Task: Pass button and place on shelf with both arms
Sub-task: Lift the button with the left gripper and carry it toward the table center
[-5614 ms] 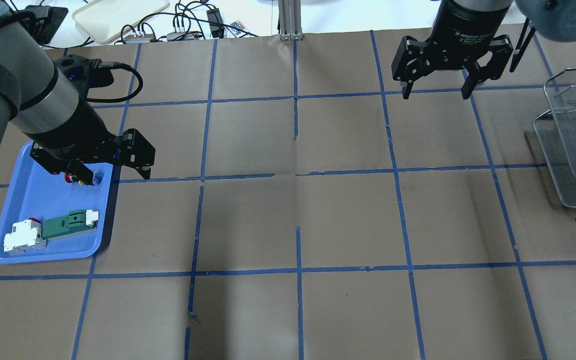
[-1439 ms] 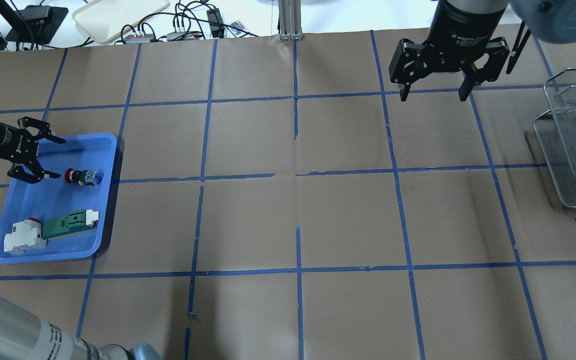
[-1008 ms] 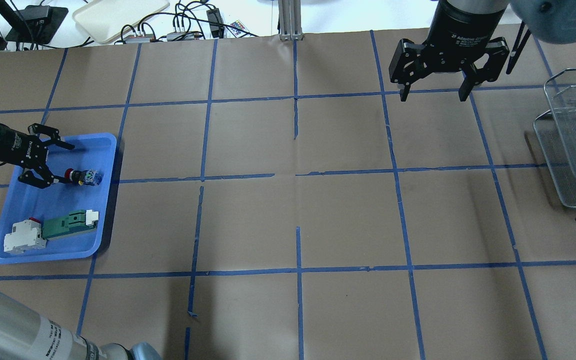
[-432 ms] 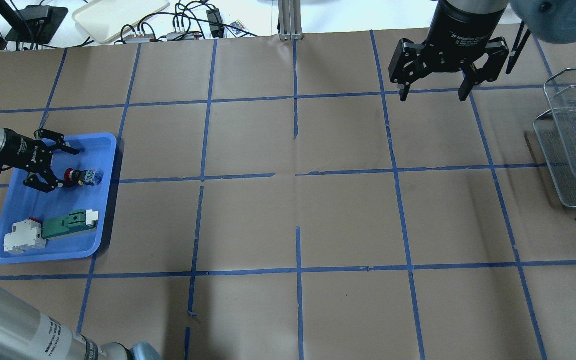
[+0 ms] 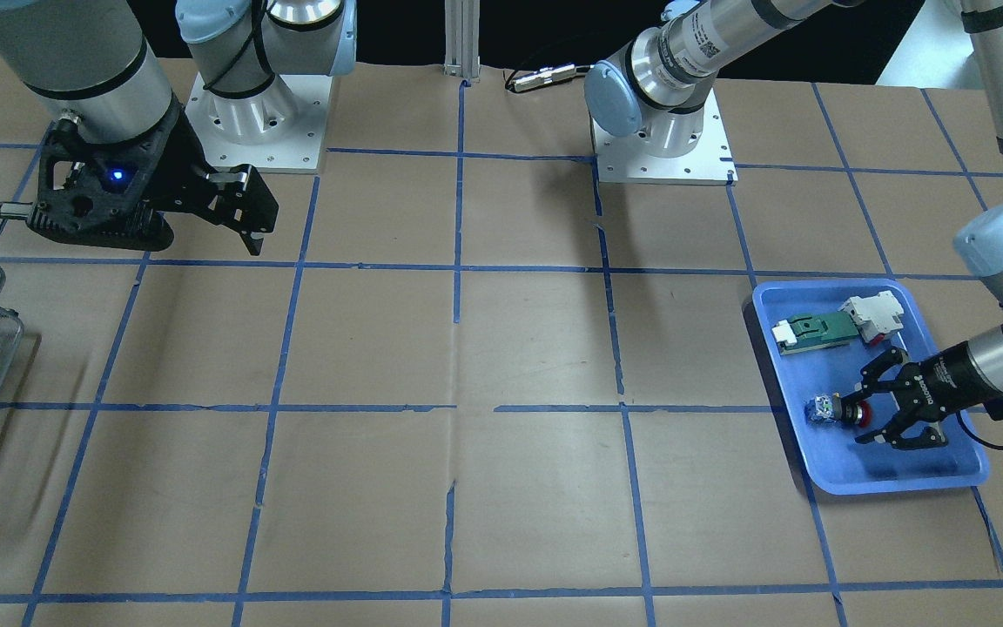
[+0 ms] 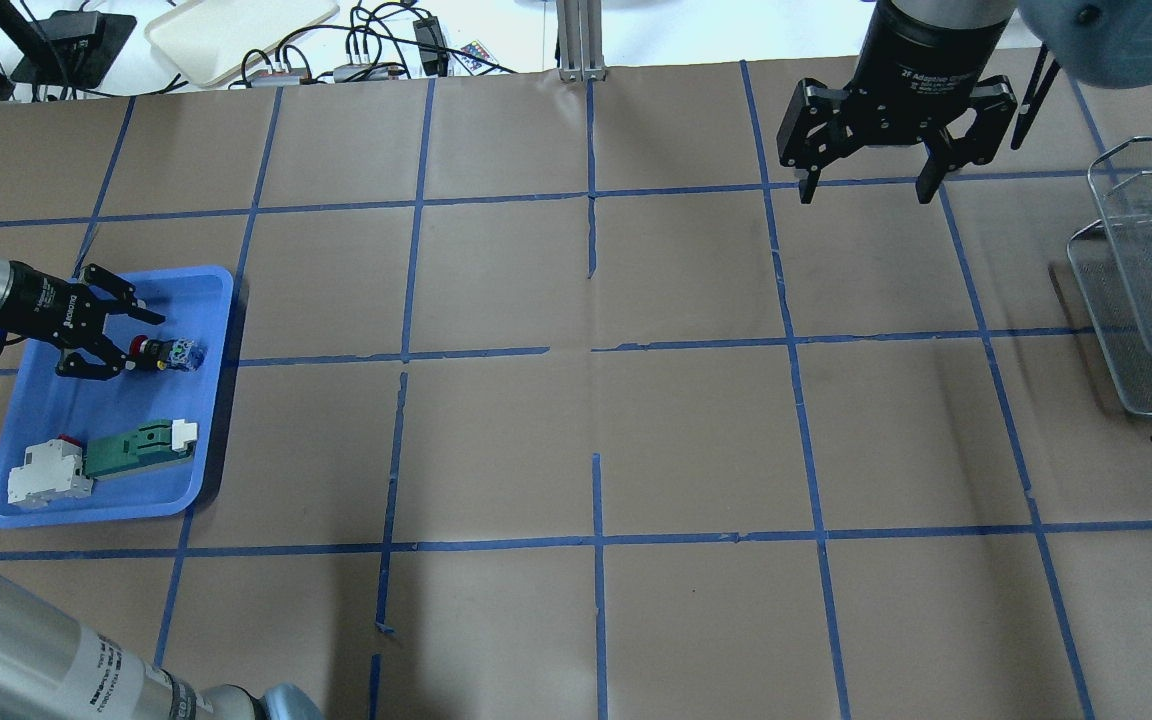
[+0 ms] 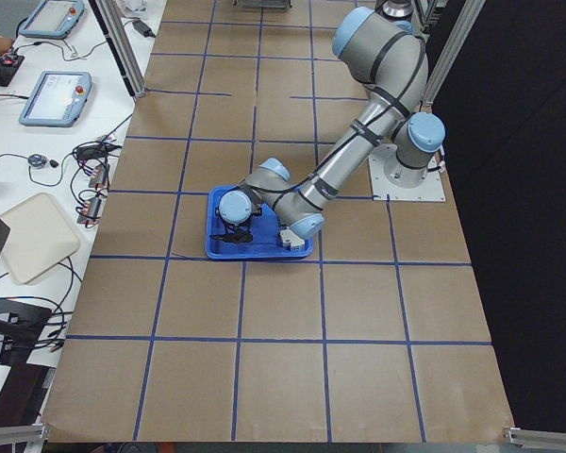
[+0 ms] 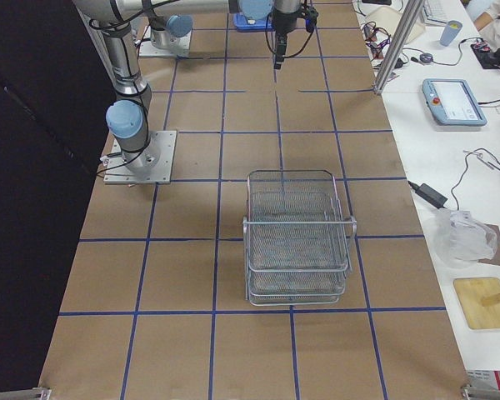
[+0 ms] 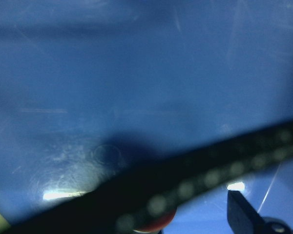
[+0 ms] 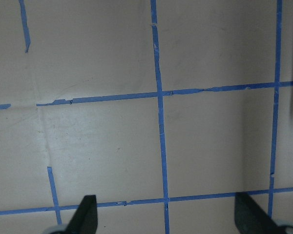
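The button (image 6: 176, 354) lies on its side in the blue tray (image 6: 106, 500), red cap pointing to the tray's left edge. My left gripper (image 6: 141, 345) is low in the tray and open, one finger on each side of the red cap, not closed on it. In the front view the left gripper (image 5: 860, 412) sits at the cap of the button (image 5: 825, 407). The left wrist view is blurred blue with a bit of red cap (image 9: 154, 225). My right gripper (image 6: 867, 193) is open and empty, high at the far right. The wire shelf (image 6: 1151, 280) stands at the right edge.
A green-and-white module (image 6: 136, 447) and a white breaker (image 6: 46, 475) lie in the near part of the tray. The shelf also shows in the right side view (image 8: 296, 242). Brown paper with blue tape lines covers the table between tray and shelf.
My left gripper has come down from high above the tray to the button, and its open fingers now flank the red cap. The button and the right arm have not moved.
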